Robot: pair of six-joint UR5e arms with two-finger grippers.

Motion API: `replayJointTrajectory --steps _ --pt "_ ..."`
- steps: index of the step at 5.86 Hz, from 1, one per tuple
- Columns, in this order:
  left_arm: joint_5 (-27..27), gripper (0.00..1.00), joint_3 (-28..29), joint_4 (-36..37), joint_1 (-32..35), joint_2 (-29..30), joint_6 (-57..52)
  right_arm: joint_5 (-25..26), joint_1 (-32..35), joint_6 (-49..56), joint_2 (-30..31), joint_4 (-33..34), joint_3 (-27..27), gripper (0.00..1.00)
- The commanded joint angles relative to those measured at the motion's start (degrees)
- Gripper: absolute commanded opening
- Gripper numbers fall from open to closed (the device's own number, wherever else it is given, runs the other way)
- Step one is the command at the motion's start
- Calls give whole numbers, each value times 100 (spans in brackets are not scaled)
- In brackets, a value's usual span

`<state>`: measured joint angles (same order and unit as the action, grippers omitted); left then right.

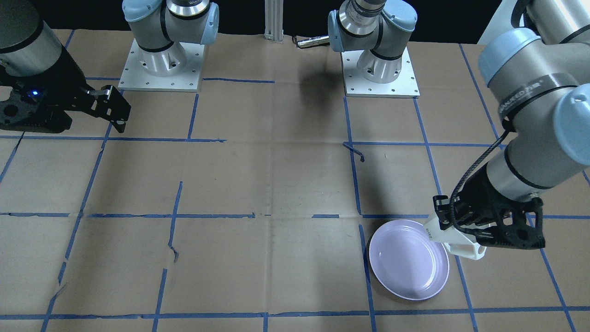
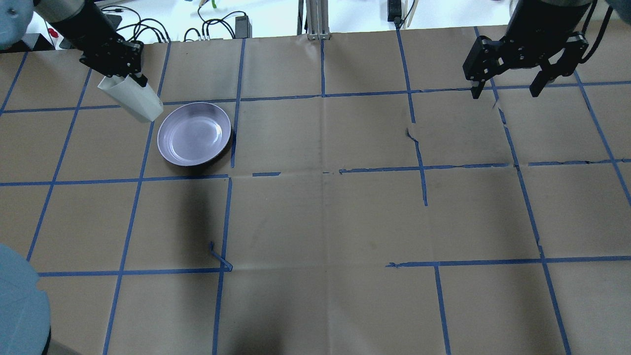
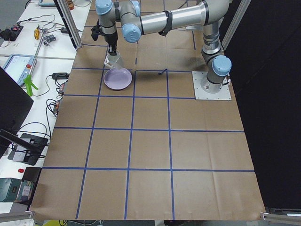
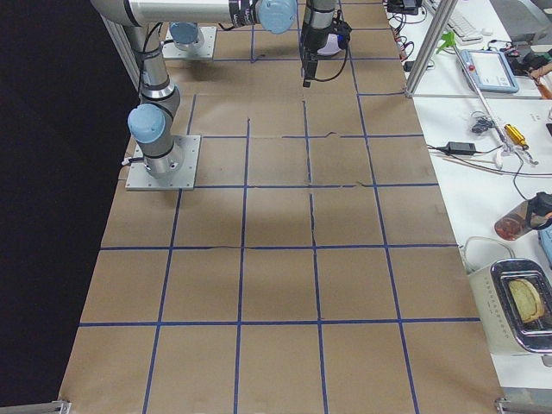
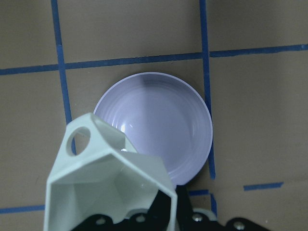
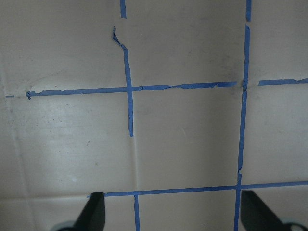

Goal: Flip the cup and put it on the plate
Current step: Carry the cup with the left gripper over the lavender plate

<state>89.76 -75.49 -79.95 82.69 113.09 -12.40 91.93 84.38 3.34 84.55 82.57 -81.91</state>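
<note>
Left gripper: jaws pinched the cup, held tilted in the air just beside the plate. Right gripper: jaws spread, idle. Risk: released off-centre, cup likely catches the rim and topples onto the table

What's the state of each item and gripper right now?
cup: held in the air, tilted, next to the plate's rim, not on it.
plate: empty, flat on the table.
left gripper: shut on the cup.
right gripper: open, holding nothing, above bare table.
</note>
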Motion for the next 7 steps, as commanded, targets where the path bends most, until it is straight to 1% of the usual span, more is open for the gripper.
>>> replayJointTrajectory --steps 1,2,3,4,5,7 --pt "296 2 -219 775 265 474 -7 0 0 0 0 4 0 100" --pt "296 2 -690 1562 283 668 -17 0 0 0 0 -4 0 100" --pt "305 2 -1374 2467 326 635 -95 0 0 0 0 4 0 100" --pt "462 2 -1590 2624 344 452 -105 0 0 0 0 4 0 100" --pt "533 2 -1679 2625 344 355 -122 0 0 0 0 -4 0 100" --pt "490 25 -1697 2669 344 362 -114 0 0 0 0 4 0 100"
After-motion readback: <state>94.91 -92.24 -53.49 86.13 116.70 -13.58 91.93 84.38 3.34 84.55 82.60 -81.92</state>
